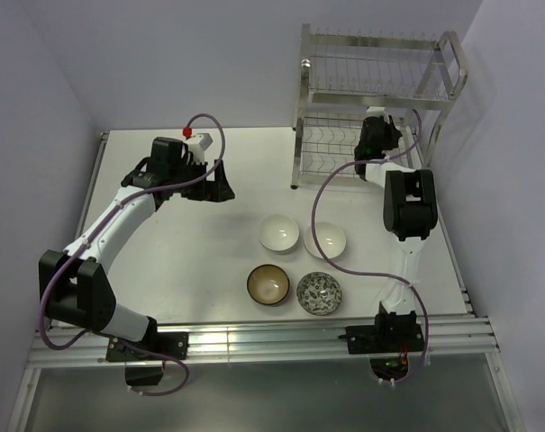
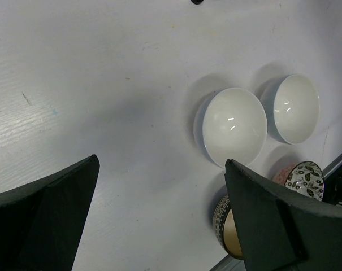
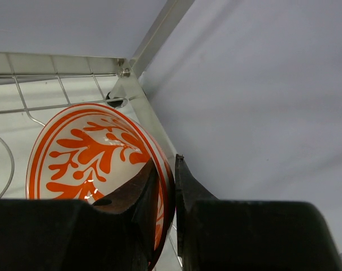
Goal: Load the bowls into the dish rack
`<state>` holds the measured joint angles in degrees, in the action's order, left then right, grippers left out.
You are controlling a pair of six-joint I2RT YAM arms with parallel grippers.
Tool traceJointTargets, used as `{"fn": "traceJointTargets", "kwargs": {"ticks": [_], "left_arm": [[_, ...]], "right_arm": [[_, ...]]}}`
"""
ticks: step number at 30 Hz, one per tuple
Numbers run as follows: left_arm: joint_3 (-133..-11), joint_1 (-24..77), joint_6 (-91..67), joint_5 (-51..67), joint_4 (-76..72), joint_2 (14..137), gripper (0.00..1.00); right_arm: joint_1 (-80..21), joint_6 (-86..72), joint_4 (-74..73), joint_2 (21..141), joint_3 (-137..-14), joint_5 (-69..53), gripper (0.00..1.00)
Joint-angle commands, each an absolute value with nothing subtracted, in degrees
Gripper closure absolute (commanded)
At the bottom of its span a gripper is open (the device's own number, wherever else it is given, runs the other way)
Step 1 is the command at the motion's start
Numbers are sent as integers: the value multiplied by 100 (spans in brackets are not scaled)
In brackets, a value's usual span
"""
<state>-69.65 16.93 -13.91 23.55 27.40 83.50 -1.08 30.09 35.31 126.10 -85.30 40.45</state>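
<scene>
our right gripper [image 3: 166,169] is almost shut, w/ just a thin gap. its two fingers pinch the rim of the orange bowl [image 3: 86,158], one finger inside the bowl and one outside. the bowl stands up on its edge, its painted inside facing left of the fingers. it is inside the dish rack [image 3: 142,107], right by a corner post, w/ rack wires behind it. we can't tell which shelf it sits on.

our left gripper [image 2: 162,169] is open wide and holds nothing. it hangs over the bare table [image 1: 164,261], well apart from the rack.

two white bowls [image 2: 234,125] sit side by side on the table, in front of the left gripper, over by its right finger. the brown bowl [image 2: 230,231] and the grey-white bowl [image 2: 306,178] sit nearer, partly hidden behind that same finger. all 4 are right way up and none touches the gripper.
</scene>
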Motion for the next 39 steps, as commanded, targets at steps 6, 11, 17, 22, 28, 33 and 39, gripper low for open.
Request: {"fn": "traceJointTargets", "kwargs": {"ticks": [6,11,17,22,28,33,39], "left_arm": [[-7330,1635,-880,2733,2839,8552,0],[-7365,1276,-677,3532,3014,8595,0],[-7383,1028,-606,3920,3076,8613,0],[-7286,993,-677,3946,2962,8622,0],[-7207,976,-703,3902,2918,8640,1],[-7181,967,-747,3902,2830,8666,0],[-7172,949,-695,3894,2839,8649,1]], "right_arm": [[-44,3172,4060,12788,-9202,4052,100],[-44,3296,4131,12946,-9466,4043,100],[-44,3673,4473,13192,-9685,4052,100],[176,3779,4447,13342,-10010,4087,100],[237,4236,4720,13447,-10107,4104,100],[264,4569,4886,13614,-10282,4096,100],[264,4965,5106,13790,-10406,3964,100]]}}
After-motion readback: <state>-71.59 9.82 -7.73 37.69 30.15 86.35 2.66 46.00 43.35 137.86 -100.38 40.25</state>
